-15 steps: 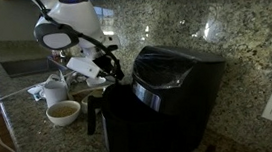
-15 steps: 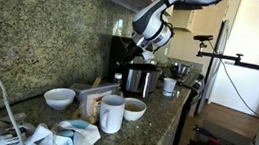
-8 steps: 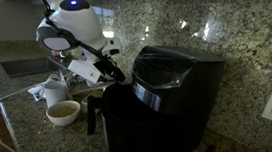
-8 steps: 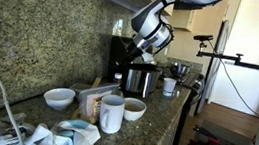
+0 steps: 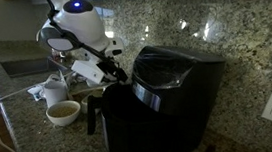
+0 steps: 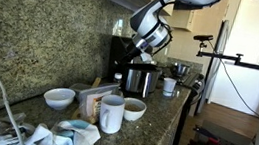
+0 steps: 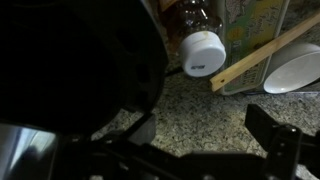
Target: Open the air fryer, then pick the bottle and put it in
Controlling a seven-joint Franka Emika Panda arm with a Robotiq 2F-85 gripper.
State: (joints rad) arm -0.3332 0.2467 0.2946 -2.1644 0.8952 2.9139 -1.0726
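**My gripper spread beside the fryer, bottle standing on the counter**

The granite counter (image 7: 195, 112) runs under everything, and the same speckled stone climbs the wall behind it. On it sits the air fryer (image 5: 168, 104), black and boxy, with its glossy top and the silver band across its front. I cannot tell from these views whether its drawer is pulled out at all. In the wrist view its dark bulk fills the upper left.

My arm (image 5: 76, 20) reaches in from the side, white and rounded, and bends down toward the fryer's upper front corner. My gripper (image 5: 114, 70) hangs just beside that corner, above the counter. In the wrist view its two dark fingers (image 7: 272, 135) stand well apart. Only bare granite shows between them, so I hold nothing.

A white bowl of something pale (image 5: 62, 112) rests on the counter below my arm, near the fryer's front. In the wrist view another white bowl (image 7: 296, 70) shows at the right edge. A pale wooden strip (image 7: 262, 55) slants just beside it.

The bottle (image 7: 203, 53) stands on the counter just beside the fryer's dark side. Its round white cap faces my wrist camera and its brownish body sits behind the cap. It is apart from my fingers.
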